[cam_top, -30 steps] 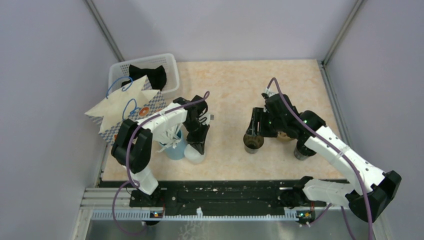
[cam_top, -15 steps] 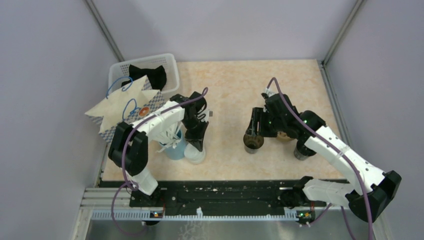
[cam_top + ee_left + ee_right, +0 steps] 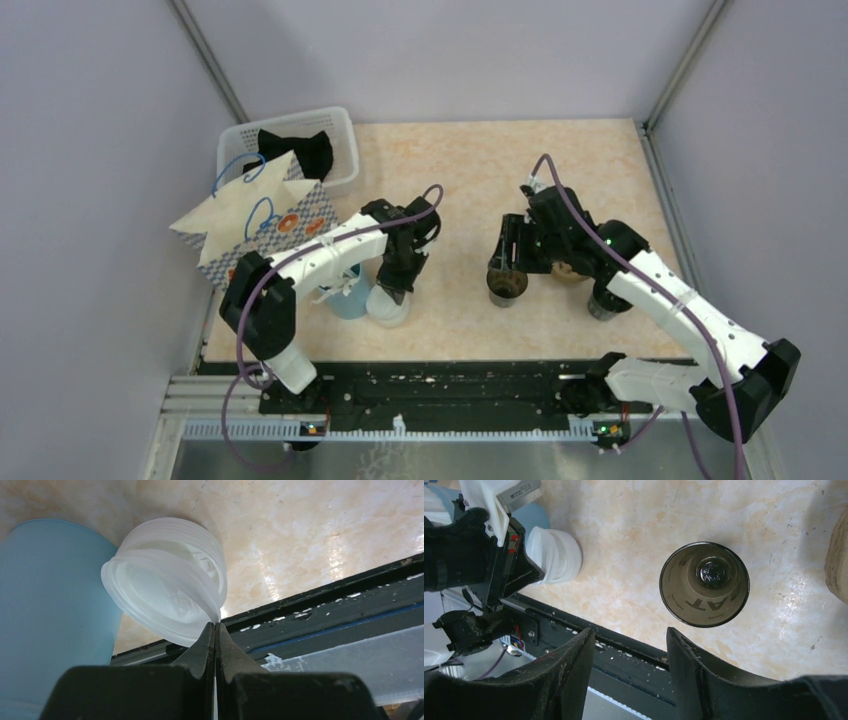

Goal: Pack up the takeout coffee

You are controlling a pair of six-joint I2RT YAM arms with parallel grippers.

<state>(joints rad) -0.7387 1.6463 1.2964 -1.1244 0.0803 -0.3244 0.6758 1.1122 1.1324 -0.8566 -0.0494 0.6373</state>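
Across the peach, marble-veined tabletop (image 3: 470,170), boxed in by plain lilac-grey walls (image 3: 450,60), I see the takeout coffee cup (image 3: 704,584) standing just right of centre. It is dark brown and tapered, its mouth facing my right gripper (image 3: 630,631), whose jaws gape above it. My left gripper (image 3: 215,626) is pinched tight, tips touching the rim of a ribbed, translucent white lid (image 3: 170,595) beside a matte pale-blue cup (image 3: 50,600).

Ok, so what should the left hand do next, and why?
Probably lift the top lid clear of the stack. The left gripper looks shut on that lid's rim, and the lid sits tilted on the stack beside the light blue cup. The brown cup under the open right gripper has no lid yet, so it likely needs this one.
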